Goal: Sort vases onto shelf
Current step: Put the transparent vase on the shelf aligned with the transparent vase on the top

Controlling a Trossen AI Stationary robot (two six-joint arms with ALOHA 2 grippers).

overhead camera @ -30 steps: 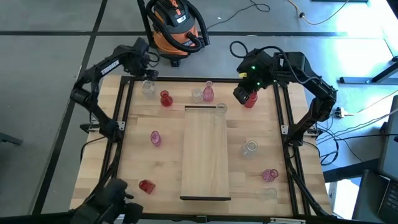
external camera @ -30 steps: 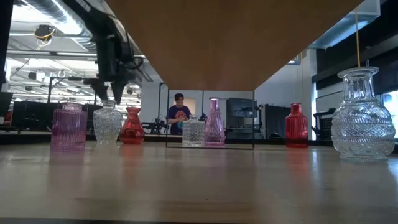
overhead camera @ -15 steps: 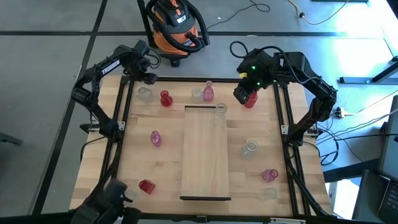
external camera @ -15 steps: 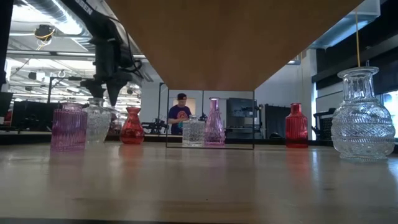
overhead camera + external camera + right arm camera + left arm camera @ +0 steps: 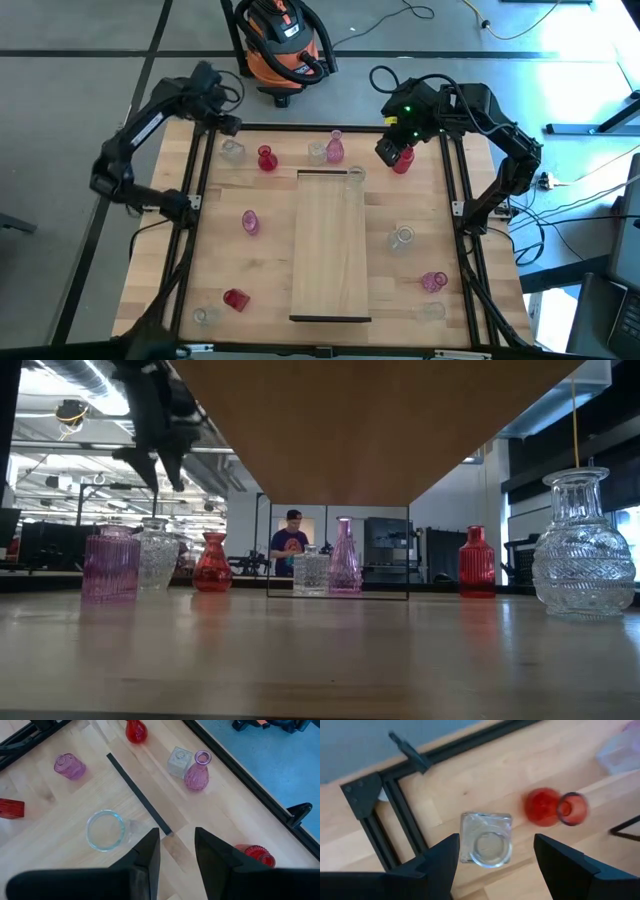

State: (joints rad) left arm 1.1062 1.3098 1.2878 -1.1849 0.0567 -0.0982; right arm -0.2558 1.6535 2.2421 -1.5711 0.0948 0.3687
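Orange shop vacuum (image 5: 280, 45) (beyond table), person (image 5: 289, 546), cables (image 5: 520, 25)

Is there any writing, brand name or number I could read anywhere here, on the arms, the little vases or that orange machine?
None can be read.
Left dark robot arm: no lettering legible on it.
Orange and black canister vacuum on the floor: a pale label patch, too small to read.
Small glass vases, such as the clear square one: no markings.
Light-wood plank shelf: plain.
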